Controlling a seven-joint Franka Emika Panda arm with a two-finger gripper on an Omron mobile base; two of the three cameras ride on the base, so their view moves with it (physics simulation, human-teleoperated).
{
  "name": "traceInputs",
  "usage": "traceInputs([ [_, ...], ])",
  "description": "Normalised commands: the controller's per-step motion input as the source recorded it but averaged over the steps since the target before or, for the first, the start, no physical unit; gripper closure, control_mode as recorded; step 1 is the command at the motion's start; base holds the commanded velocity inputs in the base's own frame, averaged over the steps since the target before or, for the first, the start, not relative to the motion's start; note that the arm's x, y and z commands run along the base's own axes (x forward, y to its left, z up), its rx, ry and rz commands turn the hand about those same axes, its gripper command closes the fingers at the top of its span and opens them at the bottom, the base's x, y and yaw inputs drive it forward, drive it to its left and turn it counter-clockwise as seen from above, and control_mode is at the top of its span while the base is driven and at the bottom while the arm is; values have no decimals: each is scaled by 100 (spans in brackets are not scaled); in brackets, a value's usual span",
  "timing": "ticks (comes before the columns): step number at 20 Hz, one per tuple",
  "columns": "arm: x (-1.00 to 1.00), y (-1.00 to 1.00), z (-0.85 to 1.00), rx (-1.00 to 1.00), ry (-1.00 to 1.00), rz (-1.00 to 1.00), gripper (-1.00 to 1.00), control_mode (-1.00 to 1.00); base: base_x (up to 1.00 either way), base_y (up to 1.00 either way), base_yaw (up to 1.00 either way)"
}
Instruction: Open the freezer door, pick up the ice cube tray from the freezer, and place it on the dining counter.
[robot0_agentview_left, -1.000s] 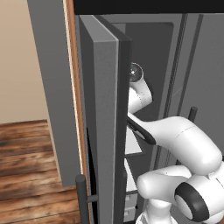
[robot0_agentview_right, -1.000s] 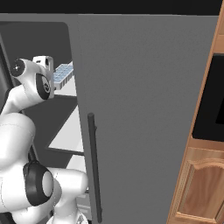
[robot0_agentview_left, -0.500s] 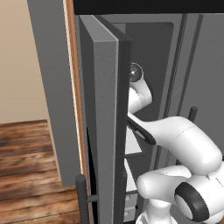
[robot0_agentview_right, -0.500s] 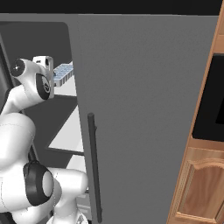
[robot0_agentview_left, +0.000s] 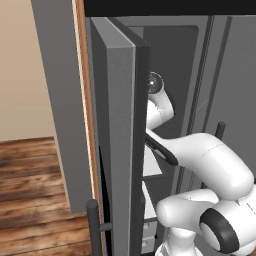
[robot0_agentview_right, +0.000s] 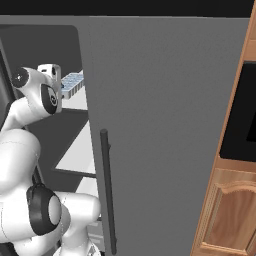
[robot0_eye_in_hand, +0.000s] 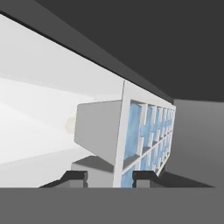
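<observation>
My gripper (robot0_eye_in_hand: 108, 176) is nearly closed, with one finger on each side of the ice cube tray's (robot0_eye_in_hand: 131, 138) near end. The tray sits on a white shelf (robot0_agentview_right: 80, 150) inside the freezer (robot0_agentview_left: 172, 60), behind the open freezer door (robot0_agentview_left: 120, 150).

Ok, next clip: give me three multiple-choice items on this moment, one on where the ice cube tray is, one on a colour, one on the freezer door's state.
1. Where is the ice cube tray?
A. On a white shelf inside the freezer
B. On the wooden floor
C. On a brown counter

2. What colour are the tray's cells?
A. Red
B. Light blue
C. Green

3. The freezer door is:
A. Shut
B. Removed
C. Swung open

Answers: 1 A, the right base view shows the tray on the shelf level; 2 B, the hand view shows blue cells; 3 C, its edge faces the left base camera.
</observation>
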Motion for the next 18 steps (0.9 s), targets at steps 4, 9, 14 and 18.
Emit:
traceInputs([
  [4, -14, -1, 0, 0, -25, 0, 100, -100, 0, 0, 0],
  [9, -23, -9, 0, 0, -27, 0, 100, -100, 0, 0, 0],
  [14, -2, -12, 17, 1, -7, 0, 100, -100, 0, 0, 0],
  [18, -3, -7, 43, 0, 3, 0, 100, -100, 0, 0, 0],
])
